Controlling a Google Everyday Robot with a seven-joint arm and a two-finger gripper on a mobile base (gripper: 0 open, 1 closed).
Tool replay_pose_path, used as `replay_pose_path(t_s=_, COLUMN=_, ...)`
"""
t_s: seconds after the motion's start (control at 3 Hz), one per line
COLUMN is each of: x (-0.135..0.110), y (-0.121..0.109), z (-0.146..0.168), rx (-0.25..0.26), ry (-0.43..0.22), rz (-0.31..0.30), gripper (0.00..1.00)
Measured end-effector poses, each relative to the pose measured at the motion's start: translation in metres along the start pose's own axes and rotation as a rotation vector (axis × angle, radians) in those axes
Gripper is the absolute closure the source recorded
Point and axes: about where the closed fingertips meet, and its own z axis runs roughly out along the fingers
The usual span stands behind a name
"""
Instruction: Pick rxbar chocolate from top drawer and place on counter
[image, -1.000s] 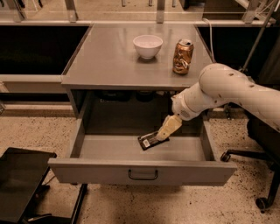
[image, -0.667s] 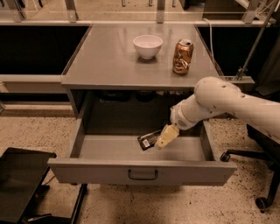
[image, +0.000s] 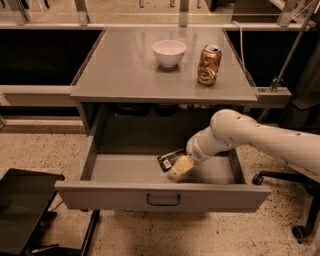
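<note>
The top drawer is pulled out under the counter, with its black wire handle facing me. The rxbar chocolate, black with white print, lies flat on the drawer floor right of the middle. My gripper is down inside the drawer on my white arm, which comes in from the right. Its tan tip sits at the bar's near right end and covers part of it. It does not hold the bar.
A white bowl stands at the counter's far middle and a dented copper-coloured can on its right part. A black seat-like object is on the floor at lower left. An office chair base is at lower right.
My arm has swung down and to the left, bringing the gripper lower into the drawer and onto the near end of the bar. The bar has stayed in place.
</note>
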Motion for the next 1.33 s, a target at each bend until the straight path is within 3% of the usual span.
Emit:
replay_pose_path(t_s=0.33, x=-0.033, y=0.008, z=0.015, rx=-0.040, ry=-0.109, rz=0.009, gripper=0.00)
replay_pose_path(t_s=0.67, x=-0.033, y=0.008, z=0.015, rx=-0.040, ry=-0.109, rz=0.009, gripper=0.00)
replay_pose_path(t_s=1.0, x=-0.005, y=-0.023, z=0.013, rx=-0.013, ry=-0.066, rz=0.066, gripper=0.00)
replay_pose_path(t_s=1.33, x=-0.004, y=-0.024, z=0.012, rx=-0.012, ry=-0.066, rz=0.066, gripper=0.00)
